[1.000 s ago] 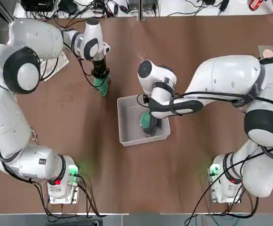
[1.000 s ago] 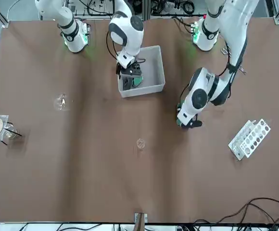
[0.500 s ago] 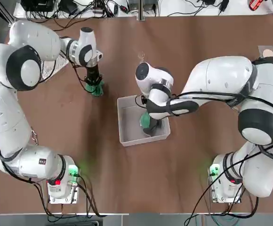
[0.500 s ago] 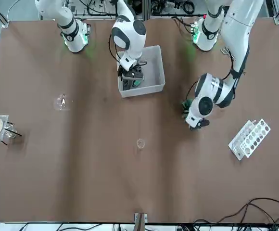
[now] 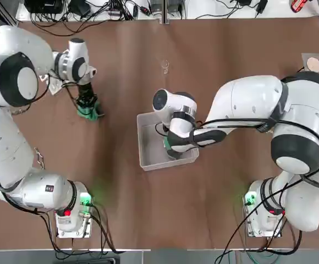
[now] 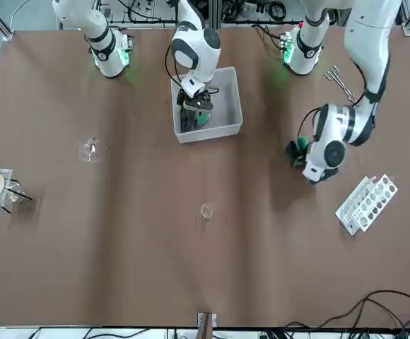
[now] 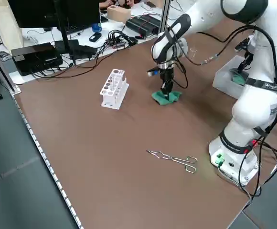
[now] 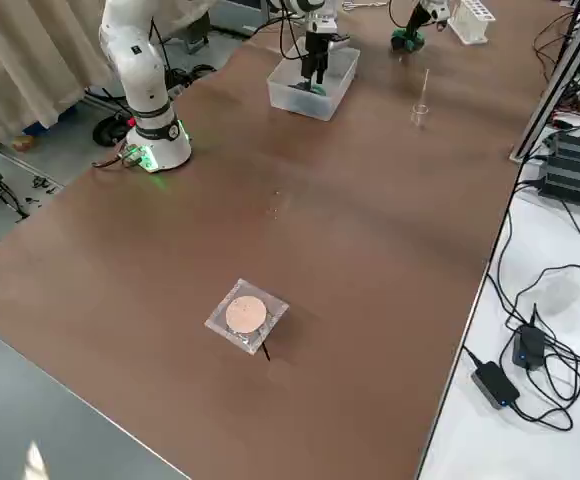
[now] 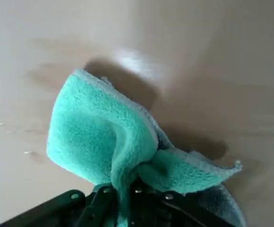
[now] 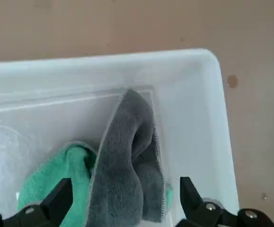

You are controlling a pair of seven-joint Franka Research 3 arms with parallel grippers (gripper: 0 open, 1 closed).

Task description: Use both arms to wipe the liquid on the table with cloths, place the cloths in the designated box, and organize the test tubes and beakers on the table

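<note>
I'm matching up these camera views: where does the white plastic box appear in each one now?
Top: box at centre, partly under the right arm.
Front: upper middle.
Left side: upper right, partly hidden by an arm.
Right side: upper middle.
Left wrist: absent; left gripper grips another cloth over the table.
Right wrist: across the lower part, beneath right gripper.
Landmark: green cloth inside, in all five box views.

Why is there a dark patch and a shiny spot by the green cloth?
Left wrist view: likely a shadow beside the green cloth, and a bright glare spot where the table reflects light. Front view: broad dark bands run down the brown table. Top view: a green glow beside the left arm's base.
</note>
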